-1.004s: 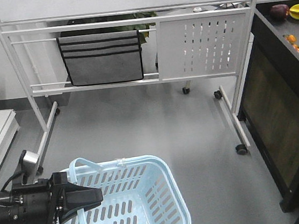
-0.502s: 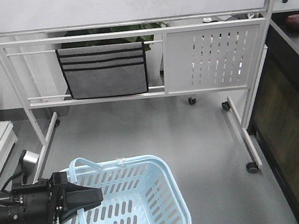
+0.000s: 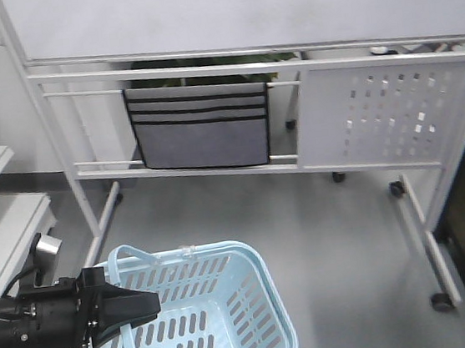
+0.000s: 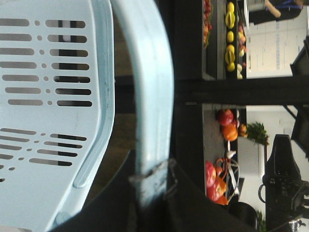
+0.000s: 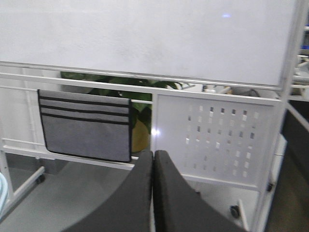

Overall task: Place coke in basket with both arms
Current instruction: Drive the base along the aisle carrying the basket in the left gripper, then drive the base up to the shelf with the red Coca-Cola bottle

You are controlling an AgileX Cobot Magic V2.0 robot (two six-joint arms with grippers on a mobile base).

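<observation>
My left arm (image 3: 24, 332) lies level, left gripper (image 3: 151, 304) pinched on the basket (image 3: 274, 299) handle. Right gripper (image 5: 153, 154) fingers pressed together, pointing ahead.

basket (image 3: 216, 249) open above, left pincer (image 3: 149, 305) across its left rim, whiteboard stand (image 3: 378, 120) beyond

Light blue basket (image 3: 216, 249) upright, handle (image 4: 147, 96) pinched by left end effector (image 3: 152, 304).
</observation>
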